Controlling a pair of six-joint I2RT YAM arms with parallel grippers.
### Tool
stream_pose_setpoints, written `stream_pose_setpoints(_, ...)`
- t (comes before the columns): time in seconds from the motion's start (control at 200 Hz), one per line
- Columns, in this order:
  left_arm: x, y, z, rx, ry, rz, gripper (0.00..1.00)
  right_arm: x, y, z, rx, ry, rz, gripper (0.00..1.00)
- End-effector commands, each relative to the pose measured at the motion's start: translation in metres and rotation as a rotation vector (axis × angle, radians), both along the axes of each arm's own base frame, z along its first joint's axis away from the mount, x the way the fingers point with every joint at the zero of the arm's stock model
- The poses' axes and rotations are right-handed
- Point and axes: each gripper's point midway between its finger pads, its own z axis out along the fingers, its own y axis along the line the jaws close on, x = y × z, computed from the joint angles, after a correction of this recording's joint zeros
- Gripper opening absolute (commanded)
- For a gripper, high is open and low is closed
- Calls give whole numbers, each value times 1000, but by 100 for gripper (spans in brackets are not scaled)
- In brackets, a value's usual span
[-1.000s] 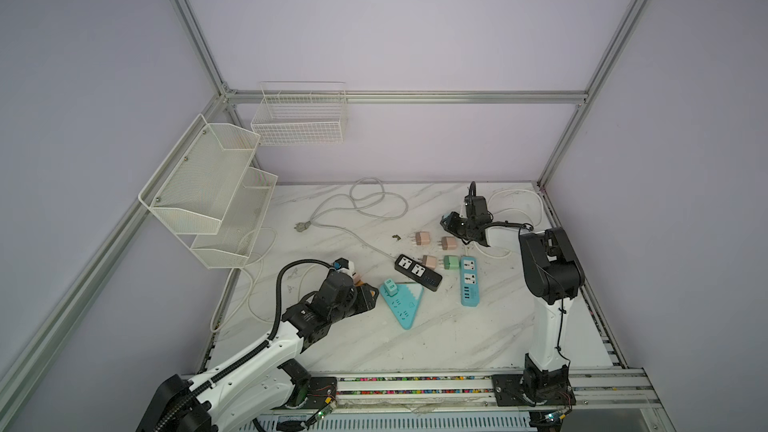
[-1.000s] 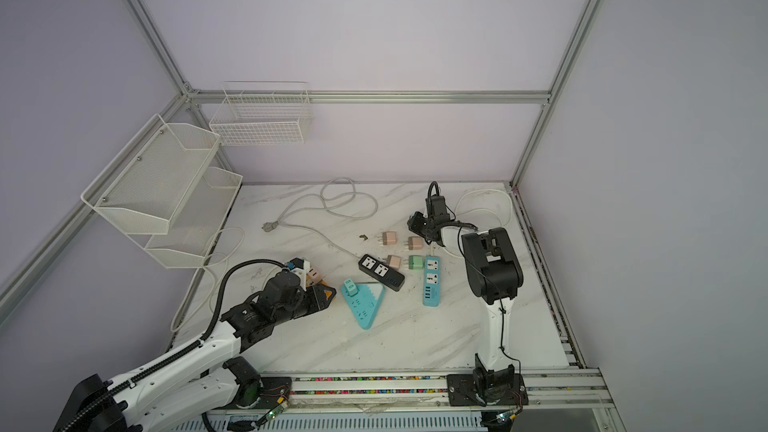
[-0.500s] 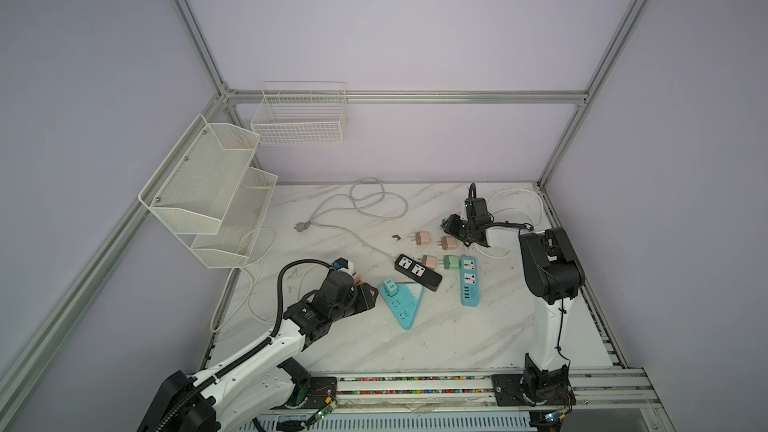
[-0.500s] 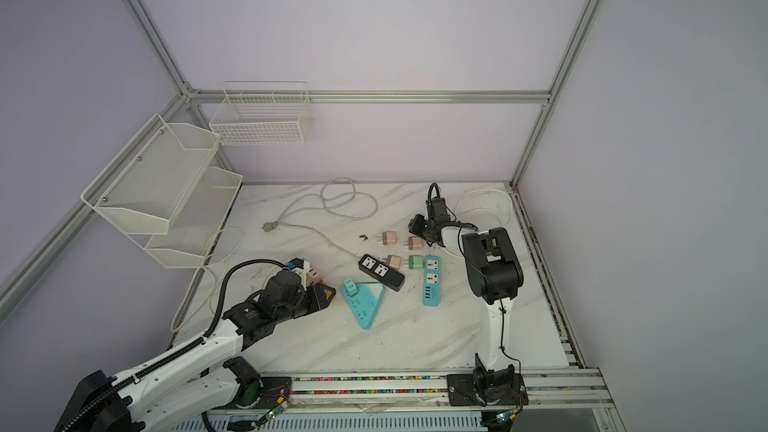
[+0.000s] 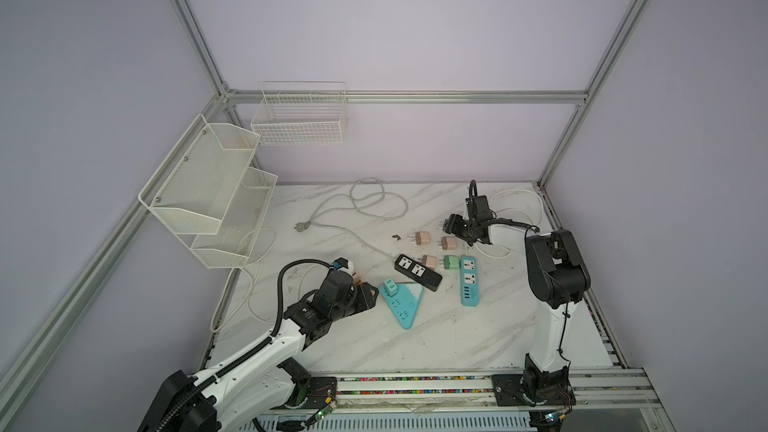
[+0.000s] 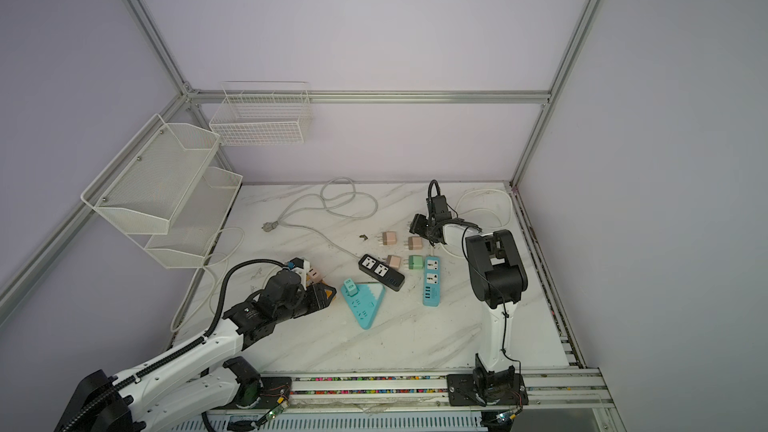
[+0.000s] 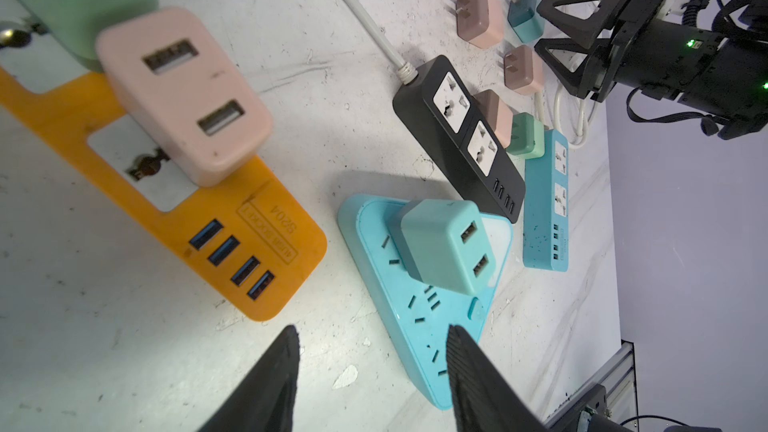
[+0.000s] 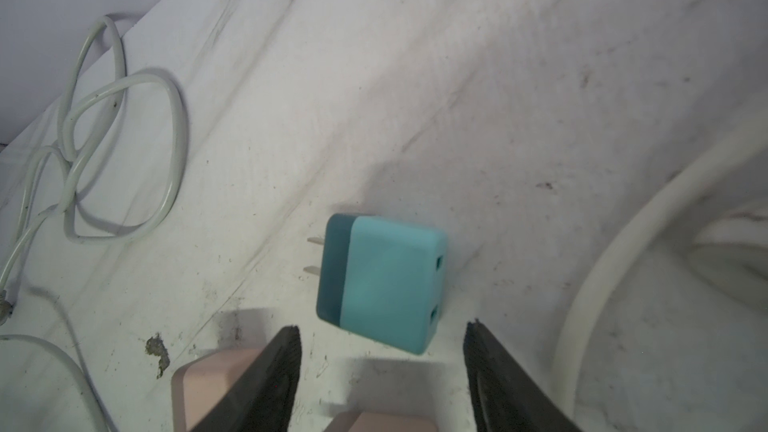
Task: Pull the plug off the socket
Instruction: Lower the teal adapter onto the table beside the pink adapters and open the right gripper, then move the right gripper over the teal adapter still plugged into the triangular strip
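Note:
A mint plug (image 7: pixel 442 245) stands in the teal triangular socket (image 7: pixel 419 326), seen in both top views (image 5: pixel 405 305) (image 6: pixel 363 305). A pink plug (image 7: pixel 183 93) sits in the orange socket strip (image 7: pixel 249 243). My left gripper (image 7: pixel 372 332) is open and empty, low over the table between those two sockets (image 5: pixel 370 299). At the back right my right gripper (image 8: pixel 382 328) is open. A loose teal plug (image 8: pixel 386 284) lies just beyond its fingertips, free of them.
A black strip (image 5: pixel 417 272) and a blue strip (image 5: pixel 468 280) lie mid-table. Loose pink plugs (image 5: pixel 423 238) (image 5: pixel 449 243) and a green plug (image 5: pixel 451 262) lie beside them. A grey cable (image 5: pixel 361 201) coils at the back. White wire baskets (image 5: pixel 216 184) hang on the left wall.
My right gripper has opened wider and let go of the teal plug. My left gripper has opened slightly; its arm has hardly moved.

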Motion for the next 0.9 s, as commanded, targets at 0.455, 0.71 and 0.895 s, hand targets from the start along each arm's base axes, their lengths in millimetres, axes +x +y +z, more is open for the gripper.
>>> stream_pose_setpoints(0.455,6,6,9,-90,-46,77,59,-94,94,84,-252,-108,257,67)
stream_pose_setpoints(0.71,2,16,1,-46,-37,87,60,-161,152,92,-330,-126,373,67)
stream_pose_setpoints(0.895,-1,19,-6,-40,-26,85,60,-209,184,97,-320,-154,463,67)
